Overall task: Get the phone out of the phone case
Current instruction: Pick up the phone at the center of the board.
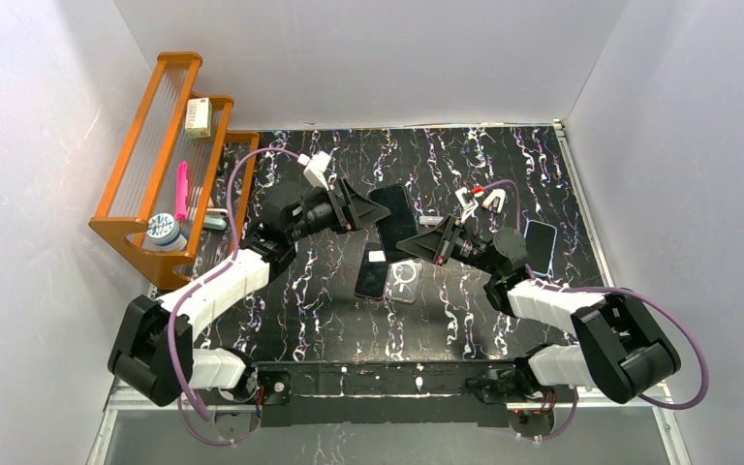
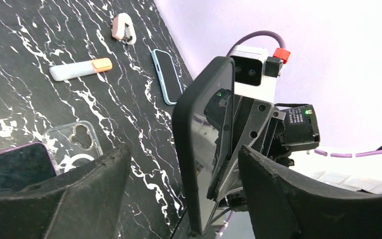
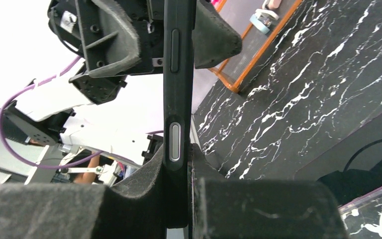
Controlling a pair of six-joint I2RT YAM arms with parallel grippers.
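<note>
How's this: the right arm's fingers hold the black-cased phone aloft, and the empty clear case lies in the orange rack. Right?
No: the clear case lies on the table, not in the rack; the top view shows it. The rest holds.

Top camera looks down on the desk (image 1: 300, 310); close wrist cameras face 3 and 9 o'clock, sharing the phone (image 1: 394, 221).

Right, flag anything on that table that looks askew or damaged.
Nothing looks damaged or spilled. Only oddity: the black-cased phone is roughly flat in mid-air, pinched by the right gripper, the left gripper open on either side of it.
</note>
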